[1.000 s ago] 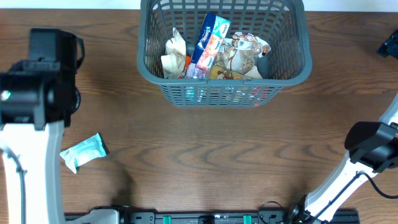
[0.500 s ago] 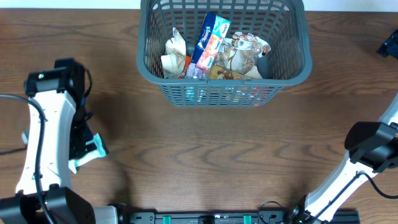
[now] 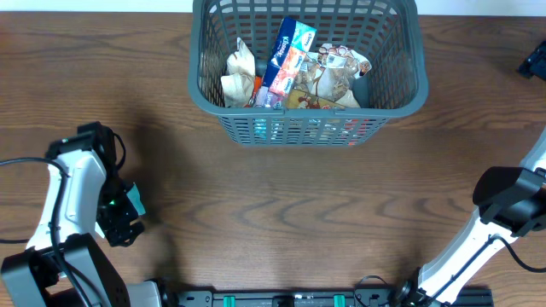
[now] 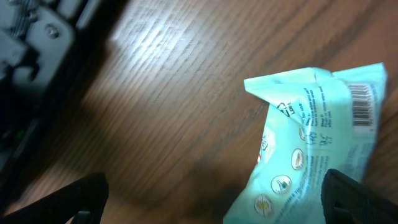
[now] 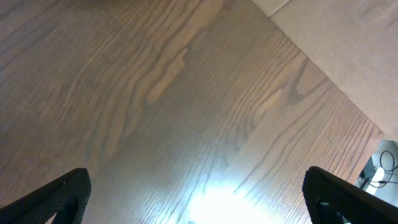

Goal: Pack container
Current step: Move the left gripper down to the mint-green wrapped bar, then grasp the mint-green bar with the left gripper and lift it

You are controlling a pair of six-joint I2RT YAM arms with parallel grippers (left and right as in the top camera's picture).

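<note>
Left gripper [image 4: 210,202]: jaws spread wide and holding nothing, low over the table [image 3: 281,205] at about 8 o'clock in the overhead view.
Teal packet [image 4: 317,137]: lies flat on the wood, barcode up, at 2 o'clock from the left gripper in the wrist view. Its lower end runs toward the right fingertip; I cannot tell whether they touch.
Container [image 3: 209,94]: upright at 12 o'clock, well apart from the teal packet.
Inside the container: a cream packet [image 3: 239,72] at 9 o'clock, a blue-and-orange pack [image 3: 288,53] leaning at centre, and a patterned pouch [image 3: 337,72] at 3 o'clock.
Right gripper [image 5: 199,199]: jaws spread wide and empty, above bare wood at about 2 o'clock, at the frame edge.
</note>
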